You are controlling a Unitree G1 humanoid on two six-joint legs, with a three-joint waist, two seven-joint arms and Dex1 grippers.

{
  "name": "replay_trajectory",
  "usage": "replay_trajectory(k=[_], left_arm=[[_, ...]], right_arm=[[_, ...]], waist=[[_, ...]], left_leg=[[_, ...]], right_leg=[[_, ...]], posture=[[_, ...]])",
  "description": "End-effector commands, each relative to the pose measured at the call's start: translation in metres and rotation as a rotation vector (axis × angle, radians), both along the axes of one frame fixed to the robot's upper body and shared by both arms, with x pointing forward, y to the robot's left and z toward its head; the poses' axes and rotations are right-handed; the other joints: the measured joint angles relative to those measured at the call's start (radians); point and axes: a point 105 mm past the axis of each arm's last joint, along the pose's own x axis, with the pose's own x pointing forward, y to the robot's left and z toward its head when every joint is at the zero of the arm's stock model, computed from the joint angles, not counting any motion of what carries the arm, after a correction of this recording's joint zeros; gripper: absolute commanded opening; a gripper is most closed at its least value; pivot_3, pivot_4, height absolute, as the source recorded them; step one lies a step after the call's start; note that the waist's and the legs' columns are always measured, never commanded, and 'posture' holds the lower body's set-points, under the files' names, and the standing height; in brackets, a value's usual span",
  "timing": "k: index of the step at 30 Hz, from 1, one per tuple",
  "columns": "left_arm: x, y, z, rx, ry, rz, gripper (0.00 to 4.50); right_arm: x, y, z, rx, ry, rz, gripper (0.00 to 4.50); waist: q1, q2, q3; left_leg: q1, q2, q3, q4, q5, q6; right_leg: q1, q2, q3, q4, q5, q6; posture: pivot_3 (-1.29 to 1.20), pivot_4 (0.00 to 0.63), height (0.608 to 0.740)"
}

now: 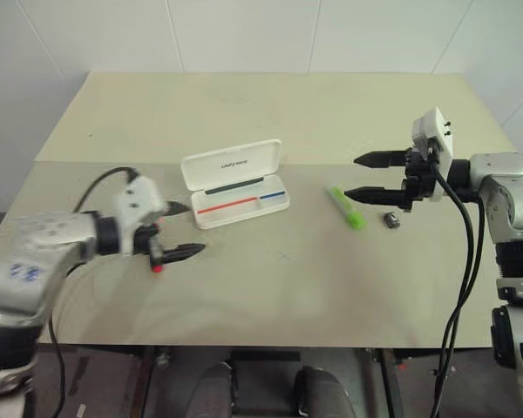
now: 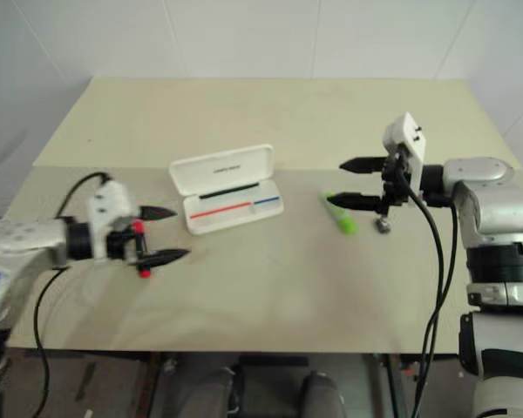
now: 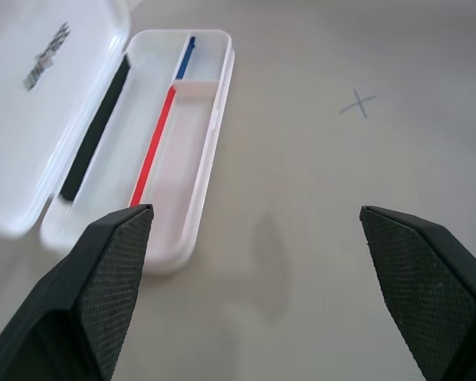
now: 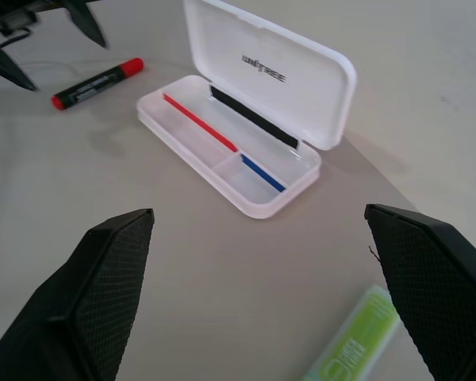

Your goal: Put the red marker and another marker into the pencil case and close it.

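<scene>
The white pencil case (image 1: 231, 163) lies open on the table, lid back, with red, blue and dark lines inside. The red marker (image 4: 95, 82) lies flat to the left of the case, under my left gripper (image 1: 194, 230), which is open and hovers just above it with nothing between its fingers. The red tips (image 1: 157, 267) of it poke out around that gripper in the head views. The lime-green marker (image 1: 344, 207) lies right of the case. My right gripper (image 1: 352, 177) is open and empty, a little above the green marker and pointing towards the case.
A small dark grey block (image 1: 391, 219) sits just right of the green marker, below the right gripper. The beige table (image 1: 279, 287) has free room in front of and behind the case. A faint cross mark (image 3: 358, 103) is drawn on the tabletop.
</scene>
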Motion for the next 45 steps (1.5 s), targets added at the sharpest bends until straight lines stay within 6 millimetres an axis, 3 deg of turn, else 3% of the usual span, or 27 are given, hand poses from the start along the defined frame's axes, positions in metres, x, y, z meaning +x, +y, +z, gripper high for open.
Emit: replay_trajectory(k=[1, 5, 10, 15, 20, 25, 29, 40, 45], left_arm=[[0.014, -0.008, -0.001, 0.057, -0.035, -0.037, 4.47], [0.04, -0.011, -0.002, 0.09, -0.066, -0.023, 4.47], [0.044, -0.022, -0.015, 0.089, -0.017, -0.097, 4.47], [0.048, -0.028, -0.025, 0.059, 0.049, -0.136, 4.47], [0.065, -0.023, -0.037, 0.123, 0.04, -0.068, 4.47], [0.062, -0.021, -0.057, 0.207, 0.101, -0.103, 4.47], [0.065, -0.013, -0.067, 0.292, 0.075, -0.083, 3.57], [0.063, -0.01, -0.056, 0.27, 0.017, -0.08, 0.02], [0.058, -0.017, -0.04, 0.197, -0.01, -0.124, 0.02]], right_arm=[[-0.022, 0.012, 0.014, 0.013, -0.045, 0.086, 4.5], [-0.043, 0.029, 0.011, 0.024, -0.032, 0.149, 4.5], [-0.051, 0.035, 0.011, 0.047, -0.034, 0.127, 4.5], [-0.047, 0.022, 0.013, 0.04, -0.056, 0.029, 4.5], [-0.052, 0.015, 0.017, 0.036, -0.068, 0.004, 4.5], [-0.043, 0.006, 0.021, 0.026, -0.105, -0.083, 4.5], [-0.043, 0.007, 0.024, 0.031, -0.118, -0.09, 4.5], [-0.037, 0.003, 0.026, 0.034, -0.138, -0.125, 4.5], [-0.035, 0.003, 0.027, 0.029, -0.139, -0.125, 4.5]], waist=[[-0.004, 0.0, 0.0], [-0.003, 0.0, 0.0], [-0.001, -0.001, 0.0], [0.001, -0.001, 0.0], [0.005, -0.002, 0.001], [0.002, -0.002, 0.001], [0.002, -0.002, 0.0], [-0.004, -0.003, -0.001], [-0.006, -0.003, -0.001]], left_leg=[[0.0, 0.0, 0.0, 0.0, 0.0, 0.0], [0.001, 0.002, 0.001, 0.001, 0.0, 0.0], [0.001, 0.002, 0.001, 0.001, -0.001, 0.0], [0.001, 0.002, 0.001, 0.004, -0.001, 0.0], [0.001, 0.002, 0.001, 0.004, -0.001, 0.001], [0.001, 0.002, 0.001, 0.005, -0.001, 0.001], [0.001, 0.003, 0.001, 0.005, -0.001, 0.001], [0.002, 0.004, 0.001, 0.008, -0.003, 0.001], [0.002, 0.006, 0.002, 0.008, -0.003, 0.001]], right_leg=[[0.0, 0.0, 0.0, 0.0, 0.0, 0.0], [0.0, 0.002, 0.001, 0.001, 0.0, -0.001], [0.0, 0.003, 0.002, -0.001, 0.0, -0.001], [0.001, 0.003, 0.002, 0.001, 0.0, -0.001], [0.001, 0.003, 0.002, 0.0, 0.001, -0.001], [0.001, 0.003, 0.002, 0.001, 0.001, -0.001], [0.002, 0.003, 0.002, 0.001, 0.001, -0.001], [0.003, 0.004, 0.002, 0.001, 0.001, -0.001], [0.002, 0.006, 0.003, 0.001, 0.001, -0.001]], posture=[[0.0, 0.15, 0.74], [0.0, 0.15, 0.74], [0.0, 0.15, 0.74], [0.0, 0.15, 0.74], [0.0, 0.15, 0.74], [0.0, 0.15, 0.74], [0.0, 0.15, 0.74], [0.0, 0.15, 0.74], [0.0, 0.15, 0.74]])
